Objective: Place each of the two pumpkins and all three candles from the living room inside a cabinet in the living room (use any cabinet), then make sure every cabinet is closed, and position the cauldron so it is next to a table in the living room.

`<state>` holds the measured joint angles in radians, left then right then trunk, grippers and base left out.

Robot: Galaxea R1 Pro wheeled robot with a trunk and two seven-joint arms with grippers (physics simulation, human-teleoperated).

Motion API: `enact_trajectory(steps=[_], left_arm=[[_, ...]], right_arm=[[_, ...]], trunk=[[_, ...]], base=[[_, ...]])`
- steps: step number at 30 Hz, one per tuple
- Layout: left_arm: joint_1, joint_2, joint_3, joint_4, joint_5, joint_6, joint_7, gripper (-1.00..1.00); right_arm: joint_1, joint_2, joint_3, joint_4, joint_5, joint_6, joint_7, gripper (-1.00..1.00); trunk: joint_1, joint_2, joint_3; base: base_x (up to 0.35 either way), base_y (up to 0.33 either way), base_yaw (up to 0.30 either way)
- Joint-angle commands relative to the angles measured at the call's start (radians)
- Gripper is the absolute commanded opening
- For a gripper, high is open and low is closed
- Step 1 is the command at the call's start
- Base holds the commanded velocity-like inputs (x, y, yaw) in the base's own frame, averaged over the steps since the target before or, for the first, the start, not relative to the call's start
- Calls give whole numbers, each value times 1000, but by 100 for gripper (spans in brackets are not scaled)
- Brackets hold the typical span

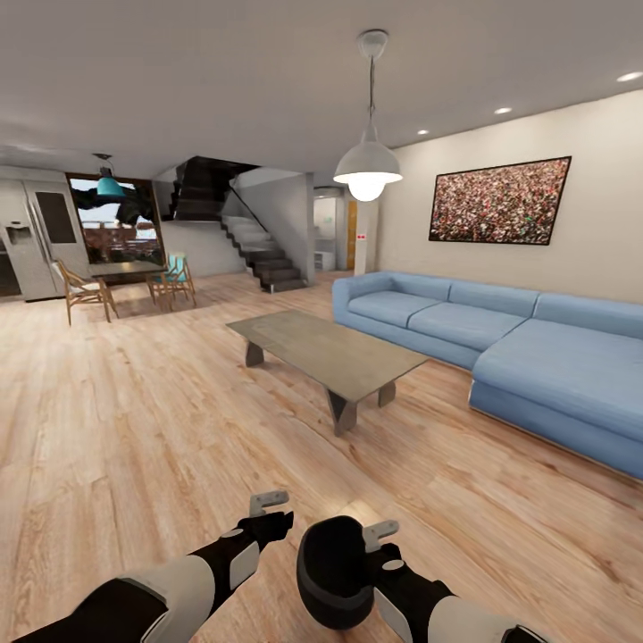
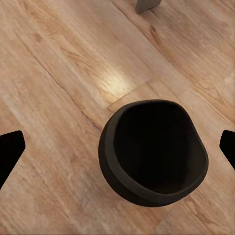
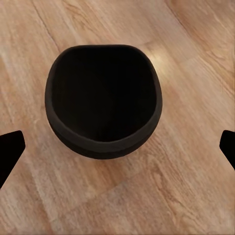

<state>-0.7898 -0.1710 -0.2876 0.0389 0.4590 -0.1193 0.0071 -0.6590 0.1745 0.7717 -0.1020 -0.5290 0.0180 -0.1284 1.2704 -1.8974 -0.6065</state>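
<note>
Black cauldron (image 1: 335, 572) on floor between both wide-spread hands, left (image 1: 268, 513), right (image 1: 379, 540); grey table (image 1: 326, 348) beyond, in head view.

cauldron (image 1: 335, 572): its right side is hidden behind the right gripper (image 1: 379, 536), the inside is too dark to see | sofa (image 1: 536, 357): cut off by the right edge of the head view | both arms: cut by the bottom edge | table (image 2: 147, 5) leg: only the lower end shows in the left wrist view
</note>
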Motion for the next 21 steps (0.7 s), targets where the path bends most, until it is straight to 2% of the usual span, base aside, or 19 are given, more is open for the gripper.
enact_trajectory(steps=[1,7,15,21], left_arm=[[-2,-1,-8,4,9,-6,1,100],[-2,-1,-8,4,14,-6,1,100],[-2,-1,-8,4,15,-6,1,100],[-2,-1,-8,4,15,-6,1,100]], right_arm=[[-1,0,8,-1,-6,2,-5,100],[-1,0,8,-1,-6,2,-5,100],[-1,0,8,-1,-6,2,-5,100],[-1,0,7,0,-6,2,-5,100]], trunk=[[0,-1,-1],[0,-1,-1],[0,-1,-1],[0,-1,-1]], base=[[0,-13,44],[22,-29,15],[190,-182,1],[42,-39,0]])
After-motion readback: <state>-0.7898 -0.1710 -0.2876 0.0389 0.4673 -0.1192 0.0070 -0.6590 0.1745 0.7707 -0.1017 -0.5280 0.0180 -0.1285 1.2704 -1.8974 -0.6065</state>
